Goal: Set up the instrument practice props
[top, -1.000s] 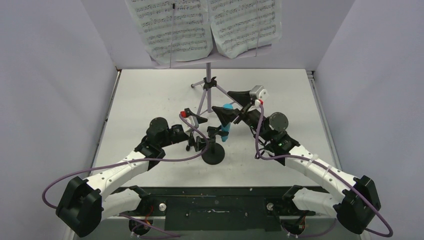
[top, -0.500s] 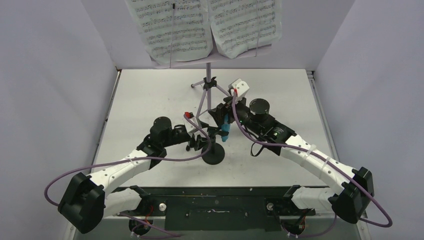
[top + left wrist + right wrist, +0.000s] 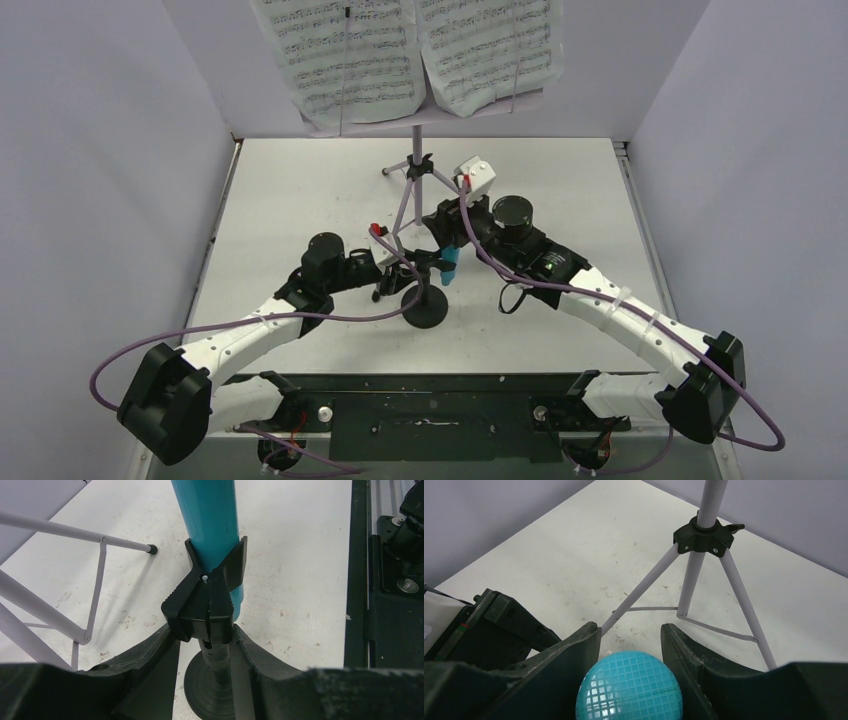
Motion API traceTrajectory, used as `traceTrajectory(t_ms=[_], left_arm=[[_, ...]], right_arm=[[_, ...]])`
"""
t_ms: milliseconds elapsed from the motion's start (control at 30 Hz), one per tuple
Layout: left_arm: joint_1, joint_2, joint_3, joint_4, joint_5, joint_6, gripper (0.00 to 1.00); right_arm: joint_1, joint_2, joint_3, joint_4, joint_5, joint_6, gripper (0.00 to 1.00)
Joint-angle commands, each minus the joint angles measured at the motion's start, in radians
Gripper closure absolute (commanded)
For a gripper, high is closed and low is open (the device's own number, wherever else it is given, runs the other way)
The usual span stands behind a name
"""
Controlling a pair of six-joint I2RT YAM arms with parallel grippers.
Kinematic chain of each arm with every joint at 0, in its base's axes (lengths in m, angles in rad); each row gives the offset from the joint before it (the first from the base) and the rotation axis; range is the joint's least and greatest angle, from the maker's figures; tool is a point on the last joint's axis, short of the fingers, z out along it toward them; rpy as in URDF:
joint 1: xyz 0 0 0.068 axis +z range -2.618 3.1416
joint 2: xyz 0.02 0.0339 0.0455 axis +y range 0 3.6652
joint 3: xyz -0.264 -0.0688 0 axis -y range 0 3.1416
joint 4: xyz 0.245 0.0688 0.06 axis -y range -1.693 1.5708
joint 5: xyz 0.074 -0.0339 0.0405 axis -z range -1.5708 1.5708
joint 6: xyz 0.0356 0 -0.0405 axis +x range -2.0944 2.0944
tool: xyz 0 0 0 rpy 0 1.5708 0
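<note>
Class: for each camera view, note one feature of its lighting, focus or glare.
Top external: soft, even light, only a faint shadow round the mic stand base. Left wrist: clip and microphone sharp, near fingers dark and blurred. Right wrist: pale sheen on the microphone's gridded head; music stand legs crisp.

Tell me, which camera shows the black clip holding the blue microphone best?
The left wrist view: the clip fills the middle, gripping the microphone handle. The top view shows it tiny and distant; the right wrist view shows only the microphone's round head.

The sheet-music pages [image 3: 350,50] run off the top view's upper edge.
</note>
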Motion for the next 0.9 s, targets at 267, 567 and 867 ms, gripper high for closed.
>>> traceTrajectory(t_ms=[267,567,867], left_arm=[[-0.001,-0.006,0.039,0.054,0.017,-0.018,1.00],[-0.001,-0.004,0.037,0.070,0.019,-0.034,1.00],[-0.002,0.010,0.050,0.089,0.056,-0.051,1.00]], right_arm=[[0.011,-0.115,-0.155,0.273,0.037,0.134,0.95],[0.022,-0.128,-0.269,0.491,-0.034,0.199,0.95],[0.066,-0.115,-0.261,0.538,-0.075,0.179,0.95]])
